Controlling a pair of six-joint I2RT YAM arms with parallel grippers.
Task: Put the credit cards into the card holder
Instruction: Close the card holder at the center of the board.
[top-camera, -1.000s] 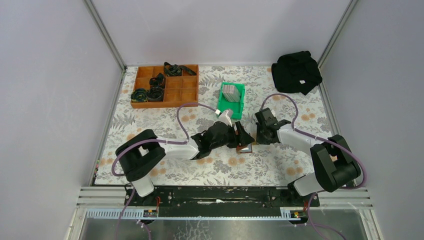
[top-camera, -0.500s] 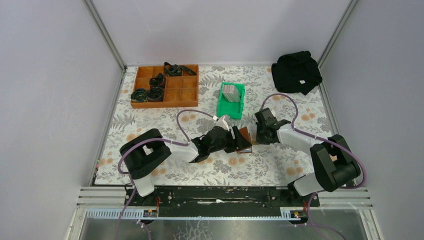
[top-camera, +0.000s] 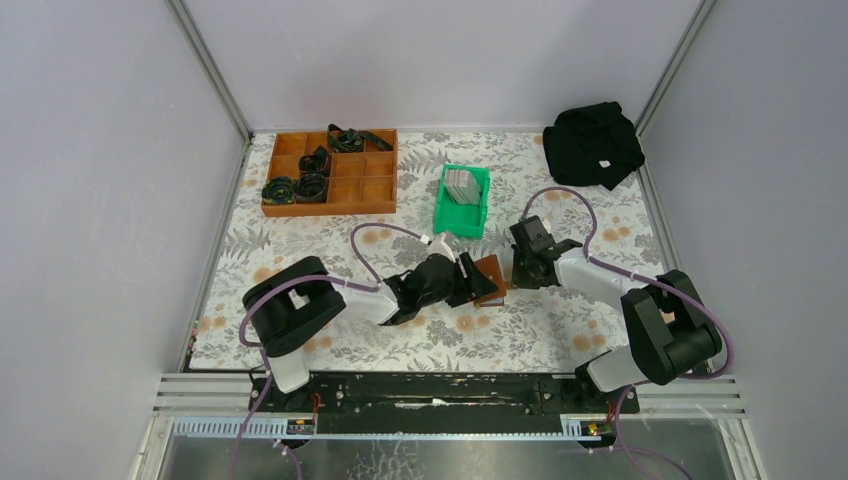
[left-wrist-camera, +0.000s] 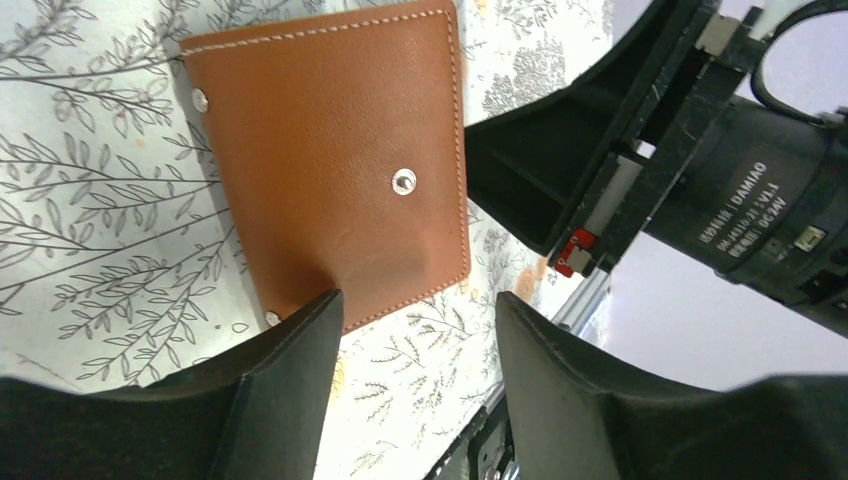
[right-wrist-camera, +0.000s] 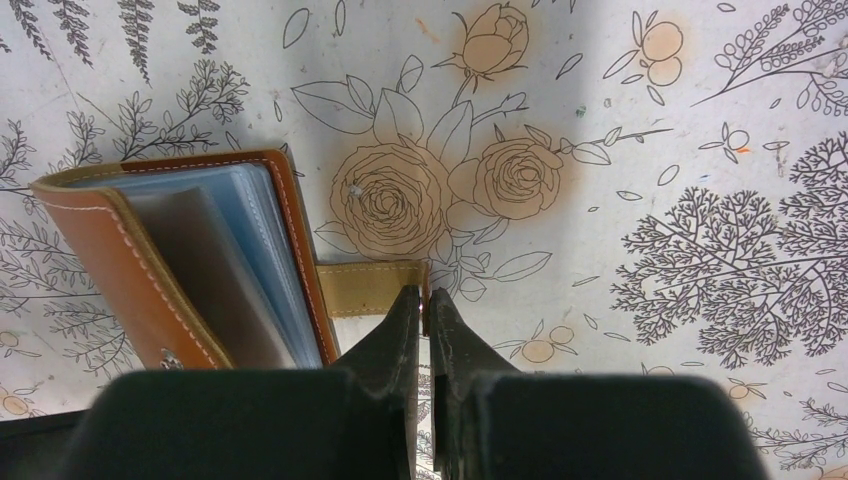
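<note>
The brown card holder (top-camera: 490, 273) lies partly open at the middle of the flowered counter (top-camera: 560, 330), its clear inner sleeves facing the right wrist camera. The right tool (right-wrist-camera: 425, 297) is pinched narrow on the holder's snap tab (right-wrist-camera: 365, 287), at the holder's 3 o'clock side. The left tool (left-wrist-camera: 417, 300) stands wide at 9 o'clock, its fingers either side of the holder's edge; contact cannot be told. The grey credit cards (top-camera: 460, 184) sit stacked in the green bin (top-camera: 446, 216), at 11 o'clock from the holder
</note>
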